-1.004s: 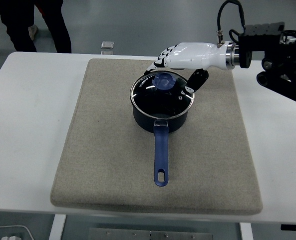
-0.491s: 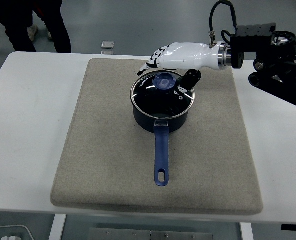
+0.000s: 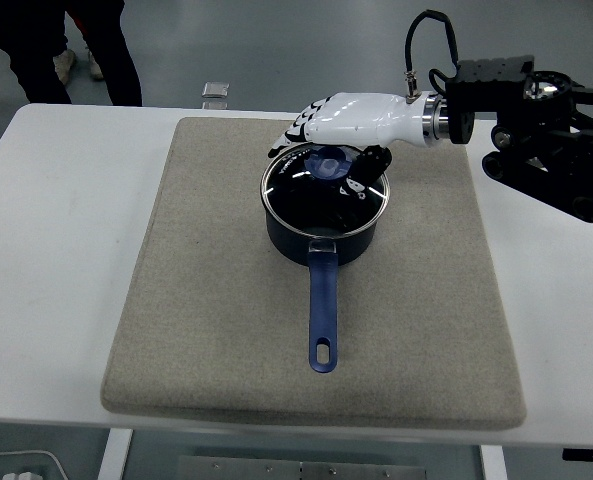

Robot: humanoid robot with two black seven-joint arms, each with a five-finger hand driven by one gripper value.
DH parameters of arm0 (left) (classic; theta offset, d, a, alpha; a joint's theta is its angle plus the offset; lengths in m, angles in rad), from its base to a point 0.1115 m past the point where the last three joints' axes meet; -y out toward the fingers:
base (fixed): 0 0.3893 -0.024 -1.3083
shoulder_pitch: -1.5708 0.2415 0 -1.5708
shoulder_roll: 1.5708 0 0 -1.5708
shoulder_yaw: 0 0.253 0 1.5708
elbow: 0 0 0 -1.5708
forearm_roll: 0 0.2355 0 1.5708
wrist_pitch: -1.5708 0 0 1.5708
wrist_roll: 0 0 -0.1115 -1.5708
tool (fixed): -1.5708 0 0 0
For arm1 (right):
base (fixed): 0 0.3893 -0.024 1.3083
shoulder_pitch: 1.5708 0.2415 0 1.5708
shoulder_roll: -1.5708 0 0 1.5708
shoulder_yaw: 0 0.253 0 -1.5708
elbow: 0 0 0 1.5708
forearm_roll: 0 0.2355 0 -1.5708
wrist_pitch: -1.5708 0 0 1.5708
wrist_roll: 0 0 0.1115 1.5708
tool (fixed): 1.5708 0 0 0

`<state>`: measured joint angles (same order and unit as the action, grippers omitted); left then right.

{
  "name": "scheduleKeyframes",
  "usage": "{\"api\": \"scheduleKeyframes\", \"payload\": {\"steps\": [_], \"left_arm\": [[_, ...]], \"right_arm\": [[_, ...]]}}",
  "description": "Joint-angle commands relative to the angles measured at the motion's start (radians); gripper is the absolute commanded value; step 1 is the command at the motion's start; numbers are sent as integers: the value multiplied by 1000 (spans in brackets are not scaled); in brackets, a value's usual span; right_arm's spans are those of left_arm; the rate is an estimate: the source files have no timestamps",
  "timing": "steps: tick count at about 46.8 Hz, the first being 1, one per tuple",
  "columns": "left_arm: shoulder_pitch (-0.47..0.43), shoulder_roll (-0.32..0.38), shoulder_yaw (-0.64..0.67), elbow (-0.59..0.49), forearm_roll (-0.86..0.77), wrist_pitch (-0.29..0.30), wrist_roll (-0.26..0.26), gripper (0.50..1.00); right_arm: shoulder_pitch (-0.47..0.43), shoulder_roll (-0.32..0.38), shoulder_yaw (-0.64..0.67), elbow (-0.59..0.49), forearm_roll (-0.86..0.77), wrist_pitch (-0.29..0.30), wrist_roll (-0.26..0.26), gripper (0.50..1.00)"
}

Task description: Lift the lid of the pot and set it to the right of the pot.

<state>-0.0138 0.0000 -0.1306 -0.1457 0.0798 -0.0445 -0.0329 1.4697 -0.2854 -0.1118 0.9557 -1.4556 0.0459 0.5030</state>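
The near edge of the white desk (image 3: 36,300) runs along the bottom, and on it lies a grey-beige mat (image 3: 206,320) that carries everything else. Nearest on the mat is the pot's blue handle, pointing toward the near edge with its hanging hole at the end. Beyond it sits the dark blue pot (image 3: 324,238), in the same place as in the earlier frames. The glass pot lid (image 3: 316,195) rests flat on the pot's rim, not lifted, with its blue knob (image 3: 328,163) on the far half.

Over the far side of the lid is the right hand (image 3: 326,135), white-backed with black fingertips. A second ago it stood further right, with its thumb off the lid's right edge; since then it has slid left, and the black thumb now lies over the lid just right of the knob while the fingers curl down on the knob's far left side. The hand is narrowed around the knob, but whether it grips it I cannot tell.

The black arm reaches in from the right edge. At the far left, a person's legs (image 3: 66,50) stand behind the desk, and a small grey object (image 3: 214,92) lies on the floor.
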Motion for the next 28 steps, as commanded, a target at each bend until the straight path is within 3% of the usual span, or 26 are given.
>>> {"api": "scheduleKeyframes", "payload": {"steps": [1,28], "left_arm": [[0,0,0,0,0,0,1,1000],[0,0,0,0,0,0,-1,1000]], "right_arm": [[1,0,-2,0,-2,0,0,883],[1,-3,-3,-25,-14,-11,3,874]]}}
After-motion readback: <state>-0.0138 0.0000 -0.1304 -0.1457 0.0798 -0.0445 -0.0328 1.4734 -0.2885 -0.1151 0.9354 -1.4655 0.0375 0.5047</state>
